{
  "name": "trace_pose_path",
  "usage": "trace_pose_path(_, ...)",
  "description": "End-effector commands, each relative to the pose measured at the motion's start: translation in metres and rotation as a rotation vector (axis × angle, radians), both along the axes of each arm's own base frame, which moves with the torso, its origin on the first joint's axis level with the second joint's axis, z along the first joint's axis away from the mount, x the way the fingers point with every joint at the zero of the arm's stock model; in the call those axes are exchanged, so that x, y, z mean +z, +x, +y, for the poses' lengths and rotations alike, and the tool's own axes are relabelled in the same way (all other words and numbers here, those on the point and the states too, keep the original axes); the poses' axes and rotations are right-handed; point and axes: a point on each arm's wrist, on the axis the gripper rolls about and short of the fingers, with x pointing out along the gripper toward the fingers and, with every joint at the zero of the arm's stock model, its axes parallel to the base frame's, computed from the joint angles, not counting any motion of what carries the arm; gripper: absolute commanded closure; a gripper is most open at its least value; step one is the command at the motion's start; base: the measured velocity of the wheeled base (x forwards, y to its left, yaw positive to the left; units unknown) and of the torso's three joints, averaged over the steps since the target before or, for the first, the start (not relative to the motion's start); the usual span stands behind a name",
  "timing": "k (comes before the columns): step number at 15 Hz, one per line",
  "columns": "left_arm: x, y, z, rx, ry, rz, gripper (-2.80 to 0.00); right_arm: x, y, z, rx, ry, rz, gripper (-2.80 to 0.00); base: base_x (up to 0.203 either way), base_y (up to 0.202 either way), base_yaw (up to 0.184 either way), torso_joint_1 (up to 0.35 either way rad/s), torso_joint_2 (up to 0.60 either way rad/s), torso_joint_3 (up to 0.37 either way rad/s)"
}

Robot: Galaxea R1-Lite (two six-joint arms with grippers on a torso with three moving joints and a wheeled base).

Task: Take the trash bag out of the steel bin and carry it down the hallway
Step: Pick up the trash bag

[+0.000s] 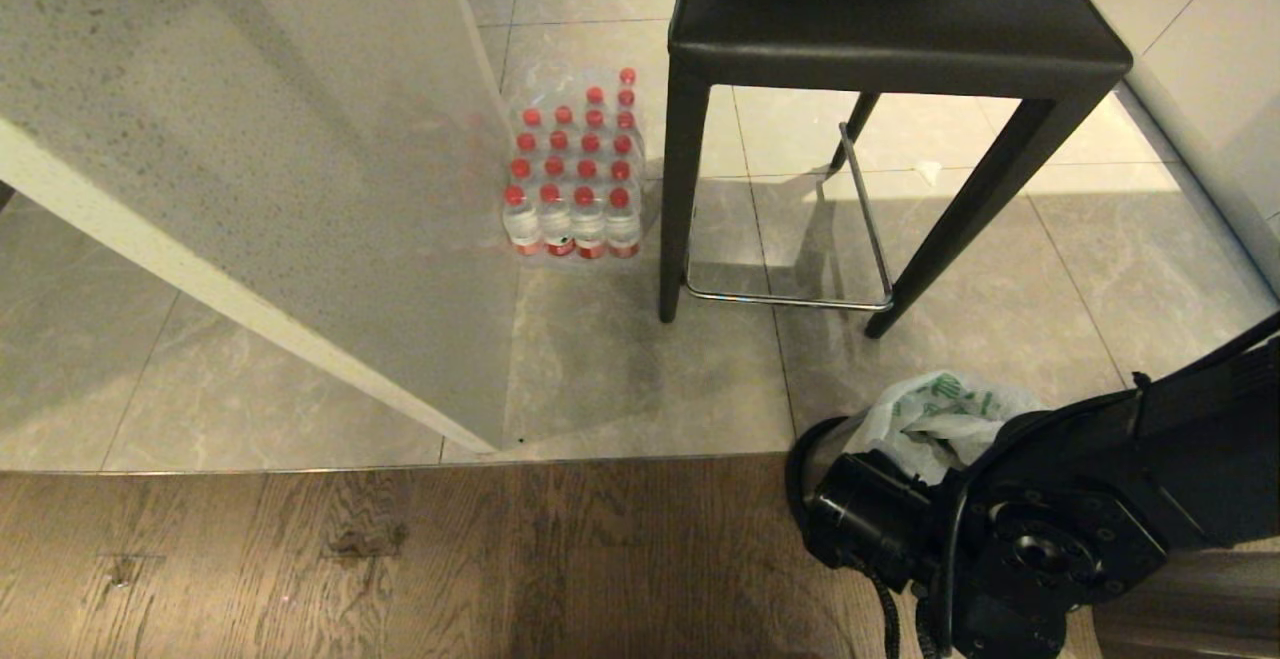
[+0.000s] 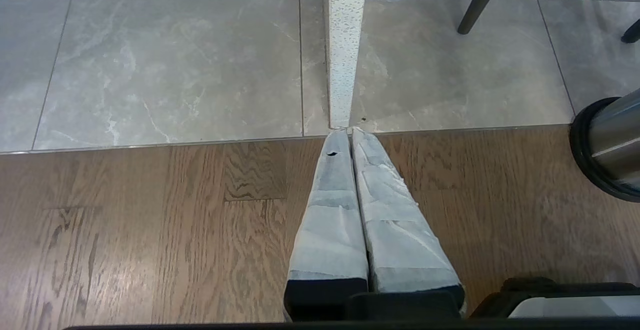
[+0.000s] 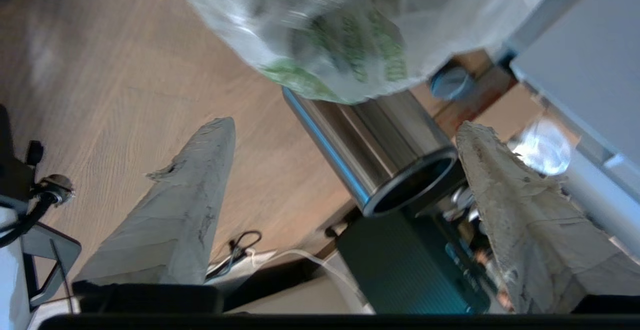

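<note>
Hovering at the head view's lower right, the right gripper (image 3: 345,170) spreads its jaws wide and empty beside the steel bin (image 3: 380,154), whose trash bag (image 1: 935,419) bulges out, ready for a grasp

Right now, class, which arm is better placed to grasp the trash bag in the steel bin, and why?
The right: its end effector is open beside the trash bag in the steel bin. The left end effector is shut, over wood floor away from the bin.
</note>
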Motion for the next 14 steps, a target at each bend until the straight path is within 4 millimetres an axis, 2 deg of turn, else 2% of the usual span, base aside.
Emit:
trace_pose_path(1, 0.0, 0.0, 0.0, 0.0, 0.0, 0.0, 0.0, -0.005, 0.002, 0.015, 0.029, -0.005, -0.005, -2.8, 0.0, 0.0, 0.0, 0.0, 0.0, 0.0)
trace_pose_path(8, 0.0, 0.0, 0.0, 0.0, 0.0, 0.0, 0.0, -0.045, 0.006, 0.033, 0.071, -0.152, 0.034, -2.8, 0.0, 0.0, 0.0, 0.0, 0.0, 0.0)
trace_pose_path(14, 0.0, 0.0, 0.0, 0.0, 0.0, 0.0, 0.0, -0.077, 0.026, 0.059, 0.074, -0.195, 0.013, -2.8, 0.0, 0.0, 0.0, 0.0, 0.0, 0.0)
